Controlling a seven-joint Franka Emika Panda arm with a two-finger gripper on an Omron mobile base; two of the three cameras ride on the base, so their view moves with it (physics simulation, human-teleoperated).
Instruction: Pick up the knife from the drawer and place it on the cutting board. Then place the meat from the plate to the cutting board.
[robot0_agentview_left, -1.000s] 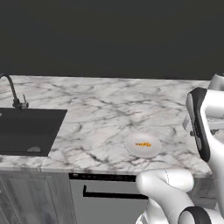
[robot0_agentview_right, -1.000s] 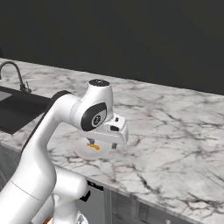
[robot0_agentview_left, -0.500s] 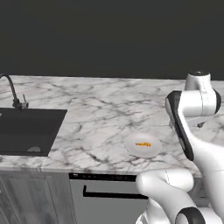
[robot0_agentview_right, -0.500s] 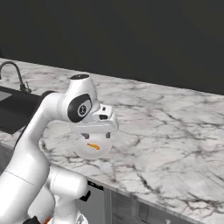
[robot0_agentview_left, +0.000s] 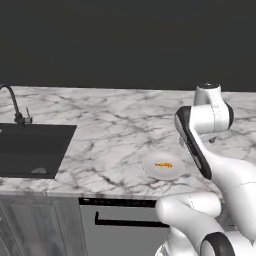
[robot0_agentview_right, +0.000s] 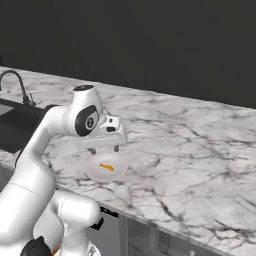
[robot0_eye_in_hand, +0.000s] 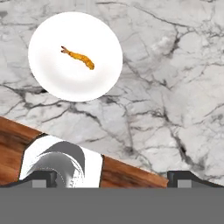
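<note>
Meat (robot0_eye_in_hand: 78, 57) lies on the plate (robot0_eye_in_hand: 52, 78); the hand (robot0_eye_in_hand: 111, 177) hovers off to one side, jaws wide apart.

The marble-topped table (robot0_agentview_left: 110, 130) lies broadly bare: the stretch from the dark sink basin (robot0_agentview_left: 30, 150) across to the round, flat, white plate (robot0_agentview_left: 163, 165) carries nothing, and so does the wide marble to the right of the plate in the right base view. The plate sits near the front edge with a tiny orange-yellow curved piece of meat (robot0_agentview_left: 163, 164) on it, both low and flat. At the far left a dark curved faucet (robot0_agentview_left: 14, 106) stands upright behind the basin. The tool (robot0_agentview_right: 103, 149) hangs with jaws wide high up, off to the plate's front right, the white arm (robot0_agentview_left: 197, 145) rising beside it.
</note>
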